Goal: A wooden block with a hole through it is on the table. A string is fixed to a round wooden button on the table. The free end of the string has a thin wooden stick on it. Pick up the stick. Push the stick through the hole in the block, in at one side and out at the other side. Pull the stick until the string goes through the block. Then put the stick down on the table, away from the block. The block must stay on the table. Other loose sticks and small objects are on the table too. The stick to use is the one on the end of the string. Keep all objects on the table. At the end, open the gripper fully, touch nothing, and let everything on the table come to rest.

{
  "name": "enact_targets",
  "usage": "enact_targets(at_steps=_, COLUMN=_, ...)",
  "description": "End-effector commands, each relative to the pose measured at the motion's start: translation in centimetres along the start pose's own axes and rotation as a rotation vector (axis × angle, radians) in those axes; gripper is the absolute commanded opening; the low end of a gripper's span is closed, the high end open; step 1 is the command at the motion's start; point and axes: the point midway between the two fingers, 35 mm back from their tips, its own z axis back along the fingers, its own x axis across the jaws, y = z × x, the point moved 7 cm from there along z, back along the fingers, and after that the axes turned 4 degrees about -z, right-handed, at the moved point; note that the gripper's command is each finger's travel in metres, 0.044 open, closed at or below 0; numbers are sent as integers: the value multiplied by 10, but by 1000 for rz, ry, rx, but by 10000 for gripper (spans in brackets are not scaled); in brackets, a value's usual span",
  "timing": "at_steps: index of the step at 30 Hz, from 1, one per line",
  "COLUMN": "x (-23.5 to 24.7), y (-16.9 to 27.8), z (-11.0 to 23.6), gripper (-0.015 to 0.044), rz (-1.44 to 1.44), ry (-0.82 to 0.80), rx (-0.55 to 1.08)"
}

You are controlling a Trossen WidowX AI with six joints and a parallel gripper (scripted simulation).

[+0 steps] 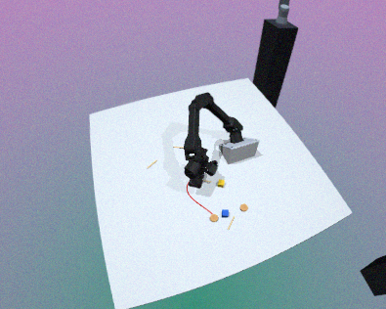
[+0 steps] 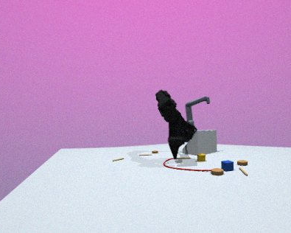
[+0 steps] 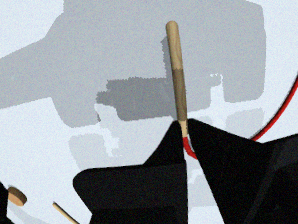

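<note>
My gripper (image 1: 195,185) (image 2: 175,158) (image 3: 182,125) is shut on the wooden stick (image 3: 173,47) (image 2: 184,158) near its string end, low over the table. The stick's free end points away from the fingers in the wrist view and to the right in the exterior view. The red string (image 1: 197,200) (image 2: 186,169) (image 3: 281,114) leaves the stick at the fingertips and runs in a curve to a round wooden button (image 1: 214,218) (image 2: 217,172). I cannot make out a wooden block with a hole. A grey box (image 1: 240,152) (image 2: 206,142) stands by the arm's base, with no hole visible.
A yellow cube (image 1: 221,184) (image 2: 201,158) lies right of the gripper. A blue cube (image 1: 225,213) (image 2: 227,166) and another button (image 1: 243,207) (image 2: 242,162) lie near the string's button, beside a loose stick (image 1: 231,223) (image 2: 243,171). Another loose stick (image 1: 151,164) (image 2: 118,159) lies left.
</note>
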Motion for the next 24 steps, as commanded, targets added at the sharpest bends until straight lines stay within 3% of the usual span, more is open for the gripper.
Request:
enact_targets(at_steps=1, x=1, y=-6, z=-1, gripper=0, rz=-3, ry=-2, rx=-4)
enact_targets(at_steps=24, x=7, y=-36, z=-2, gripper=0, rz=-4, ry=-5, rx=2)
